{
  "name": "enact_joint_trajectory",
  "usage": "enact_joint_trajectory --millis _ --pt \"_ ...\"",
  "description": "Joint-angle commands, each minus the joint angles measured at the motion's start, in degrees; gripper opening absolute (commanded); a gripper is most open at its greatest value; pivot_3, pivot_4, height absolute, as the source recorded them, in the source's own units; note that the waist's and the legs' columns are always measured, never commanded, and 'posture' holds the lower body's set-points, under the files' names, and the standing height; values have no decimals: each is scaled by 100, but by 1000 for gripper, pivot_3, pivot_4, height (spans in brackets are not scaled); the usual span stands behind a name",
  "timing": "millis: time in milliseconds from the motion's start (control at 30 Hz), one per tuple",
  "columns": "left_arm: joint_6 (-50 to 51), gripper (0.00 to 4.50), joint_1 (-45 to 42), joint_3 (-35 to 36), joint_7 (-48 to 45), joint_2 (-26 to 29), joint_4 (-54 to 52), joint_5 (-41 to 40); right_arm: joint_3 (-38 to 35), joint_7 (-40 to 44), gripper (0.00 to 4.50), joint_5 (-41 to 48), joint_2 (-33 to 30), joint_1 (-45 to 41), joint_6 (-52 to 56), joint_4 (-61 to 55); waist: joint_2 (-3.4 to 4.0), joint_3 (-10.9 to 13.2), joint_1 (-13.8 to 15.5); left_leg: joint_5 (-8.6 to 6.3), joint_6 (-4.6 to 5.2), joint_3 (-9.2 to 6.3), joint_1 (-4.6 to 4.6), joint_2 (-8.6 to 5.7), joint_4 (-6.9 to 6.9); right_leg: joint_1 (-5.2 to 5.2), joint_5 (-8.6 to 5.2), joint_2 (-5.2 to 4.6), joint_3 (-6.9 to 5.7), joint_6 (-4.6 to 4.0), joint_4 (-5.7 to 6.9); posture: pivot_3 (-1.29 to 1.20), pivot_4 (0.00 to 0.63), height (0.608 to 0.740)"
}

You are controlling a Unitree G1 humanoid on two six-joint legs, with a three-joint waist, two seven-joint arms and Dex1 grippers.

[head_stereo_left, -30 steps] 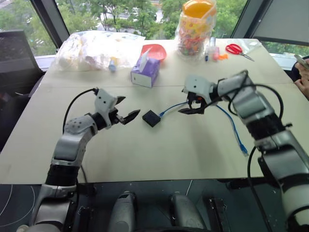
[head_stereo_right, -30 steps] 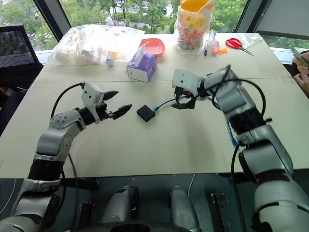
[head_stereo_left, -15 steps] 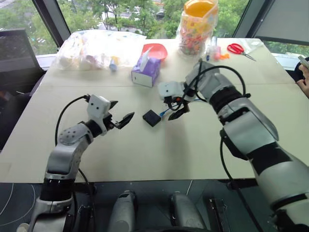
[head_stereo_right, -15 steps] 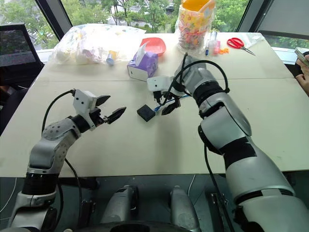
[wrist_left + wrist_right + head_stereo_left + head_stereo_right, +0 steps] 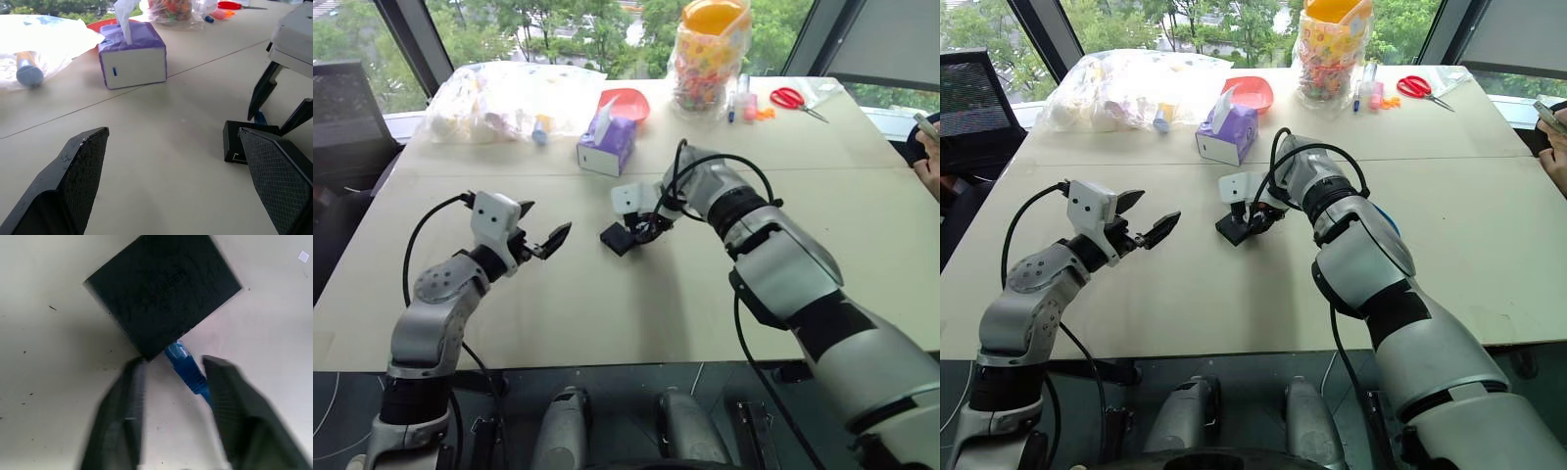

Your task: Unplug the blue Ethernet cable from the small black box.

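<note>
The small black box (image 5: 617,238) lies flat on the beige table (image 5: 607,313), near its middle. The blue Ethernet cable (image 5: 187,371) is plugged into one corner of the box (image 5: 161,289). My right gripper (image 5: 638,231) points steeply down at that corner. Its blurred fingers (image 5: 122,416) stand on either side of the blue plug, with a gap on one side. In the head views the right arm hides the rest of the cable. My left gripper (image 5: 544,241) hovers open to the left of the box, holding nothing.
A purple tissue box (image 5: 607,145) stands just behind the black box. Farther back are a red bowl (image 5: 628,103), a clear bag of items (image 5: 504,98), a jar of sweets (image 5: 710,49), markers (image 5: 739,103) and red scissors (image 5: 795,100). A person's hand (image 5: 928,147) is at the right edge.
My right gripper has swung left and down along the cable to the plug at the box. The left gripper has drawn back slightly to the left, still open.
</note>
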Motion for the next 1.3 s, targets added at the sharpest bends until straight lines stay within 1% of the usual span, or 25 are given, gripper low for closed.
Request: enact_joint_trajectory --millis 33,133,200,267,300,333,433,533,600,667,767,800,867,1033,1300 --pt "-9 4500 -84 128 43 66 -191 -62 -122 -137 27 -91 10 -74 116 17 0 0 -1 1 -1 0 1 0 1 0 0 0 0 0 2 0 150 735" --pt "56 4500 -183 101 -14 75 -118 -125 -255 -202 27 -44 -30 -79 89 -30 -1 0 6 2 -2 -1 1 0 4 1 0 0 0 -1 4 0 150 735" --pt "217 4500 -294 119 -92 13 -48 -345 -247 -790 27 -144 -183 -24 -308 -194 -1 0 12 2 -3 -1 0 0 4 1 0 0 0 0 4 0 150 735" --pt "441 4500 -450 158 -208 -39 101 -633 -224 -1998 27 -326 -479 187 -1166 -595 -2 0 17 2 -3 -1 -2 -1 4 -2 0 -1 1 0 3 0 150 735" --pt "520 4500 -503 173 -250 -40 156 -733 -210 -2449 27 -400 -588 275 -1510 -755 -3 1 24 2 -3 -1 -4 -1 4 -2 0 -2 1 0 2 0 150 735" --pt "584 4500 -601 136 -350 -25 262 -811 -227 -2786 27 -461 -744 448 -1564 -1008 -3 1 17 2 -3 -1 -7 -2 4 -5 0 -3 1 0 1 0 150 735" --pt "736 4500 -885 -17 -735 46 478 -1027 -448 -3295 27 -454 -1239 1375 -1505 -2416 -11 0 31 2 -3 -1 -9 -3 -1 -8 -1 -1 5 1 0 0 150 735" --pt "873 4500 -1301 -134 -1063 71 826 -1155 -860 -3463 27 -804 -1895 3033 -802 -5490 -13 -1 59 2 -3 -5 -11 -4 -3 -5 -3 1 6 6 -2 0 150 735" --pt "909 4500 -1556 -224 -1314 106 1095 -1196 -1192 -3732 27 -1071 -1956 3790 -246 -6971 -12 0 48 2 -3 -9 -15 -7 -3 -8 -8 0 7 14 1 0 150 735" --pt "921 4500 -1752 -337 -1600 137 1321 -1213 -1353 -3904 27 -1387 -1902 4240 155 -7897 -6 3 -36 2 -3 -4 -13 -6 -1 -15 -7 2 11 14 6 0 150 735" --pt "968 4500 -2096 -531 -2052 36 1658 -1323 -1456 -4482 27 -1708 -1826 4708 -19 -8965 -7 3 -98 14 -19 -7 -4 -5 1 -14 -6 8 13 13 15 0 150 735" --pt "1003 4500 -2187 -584 -2190 2 1748 -1379 -1443 -4624 27 -1863 -1838 4786 -63 -9132 -9 2 -102 16 -22 -12 -2 -5 1 -10 -7 11 12 12 15 0 150 735" --pt "933 4500 -2317 -692 -2396 -34 1917 -1338 -1382 -4629 27 -2082 -1893 4907 -24 -9288 -12 0 -104 17 -22 -16 2 -5 7 0 -7 12 11 11 14 0 150 735" --pt "763 4500 -2644 -716 -2499 -254 2333 -1299 -1309 -4517 27 -2083 -1947 5155 -167 -9437 -19 3 -83 17 -21 -16 1 -7 21 12 -8 9 11 10 8 0 150 735" --pt "890 4500 -2568 -645 -2548 -333 2125 -1426 -1277 -4362 27 -2127 -1966 5187 -256 -9323 -29 9 -97 16 -21 -21 0 -6 21 13 -8 10 11 11 9 0 150 735"
